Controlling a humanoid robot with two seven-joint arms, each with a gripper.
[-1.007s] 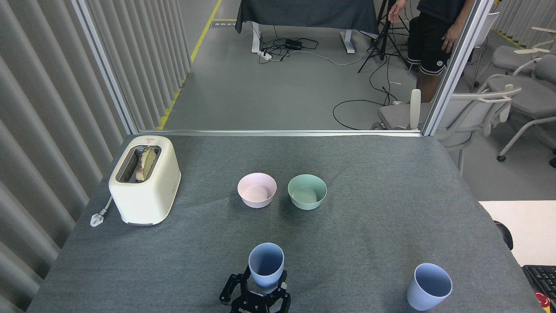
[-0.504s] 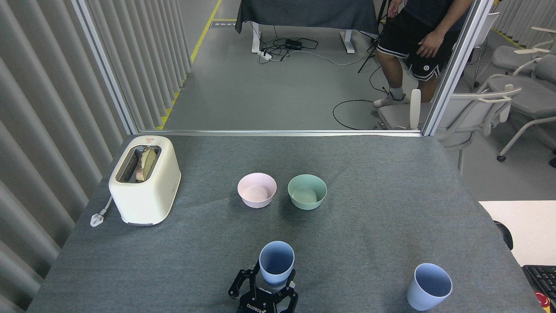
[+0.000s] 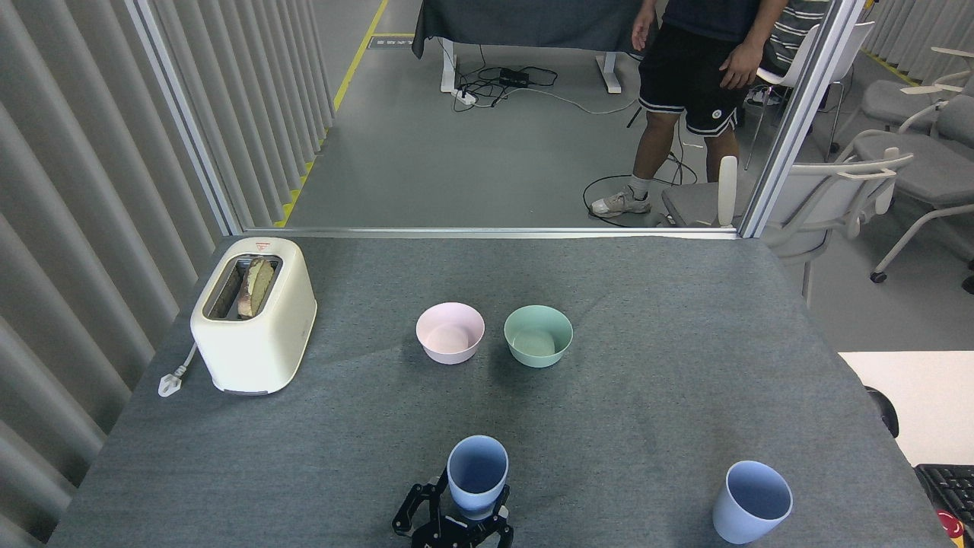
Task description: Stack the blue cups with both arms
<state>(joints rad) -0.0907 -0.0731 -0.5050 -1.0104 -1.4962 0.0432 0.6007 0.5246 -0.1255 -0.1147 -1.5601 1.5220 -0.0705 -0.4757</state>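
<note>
One blue cup (image 3: pixel 477 473) sits upright in my left gripper (image 3: pixel 466 508), low at the centre of the head view near the table's front edge. The black claw fingers (image 3: pixel 415 511) wrap the cup's lower part, so the gripper is shut on it; the cup's base is hidden behind the fingers. The other blue cup (image 3: pixel 752 502) stands by itself on the grey cloth at the front right, upright, far from any gripper. My right arm does not show in this view.
A pink bowl (image 3: pixel 450 332) and a mint-green bowl (image 3: pixel 538 335) stand side by side mid-table. A cream toaster (image 3: pixel 253 314) with bread stands at the left. A person (image 3: pixel 689 91) walks beyond the far edge. A keyboard (image 3: pixel 947 487) lies off the table's right.
The left gripper and its cup barely moved, only dipping slightly. The person beyond the table has walked leftward.
</note>
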